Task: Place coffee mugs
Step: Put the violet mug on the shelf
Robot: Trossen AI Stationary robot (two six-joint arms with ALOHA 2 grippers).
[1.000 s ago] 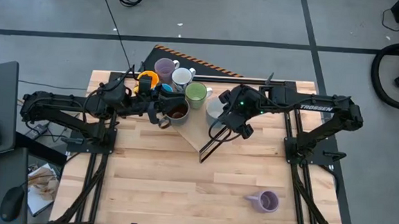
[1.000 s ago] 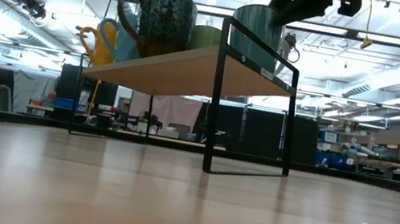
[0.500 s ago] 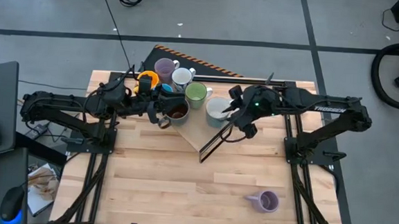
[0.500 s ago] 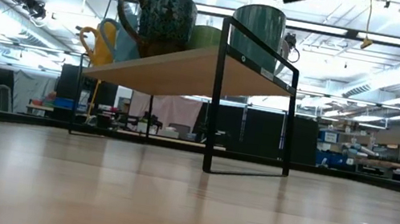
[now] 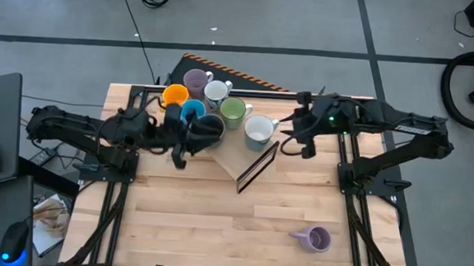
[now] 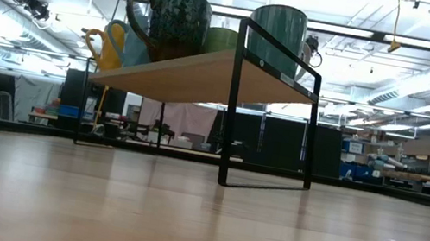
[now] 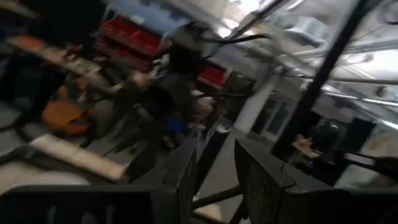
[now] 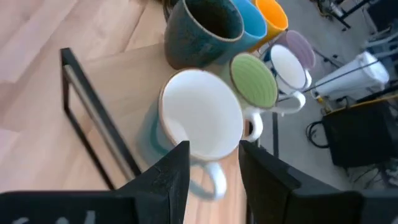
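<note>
Right gripper: jaws parted, empty, just beside the white-lined mug on the shelf. Left gripper: apparently empty, near the dark mug; view blurred.

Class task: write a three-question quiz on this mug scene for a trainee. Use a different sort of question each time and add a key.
1. True or false: every mug stands on the rack.
2. Which mug is nearest the right tool? A: the orange one. B: the teal mug with a white inside. C: the light blue one.
3. How many mugs stand on the rack?

Key:
1. False: one lavender mug is on the tabletop, on the right arm's side.
2. B.
3. Seven.
</note>
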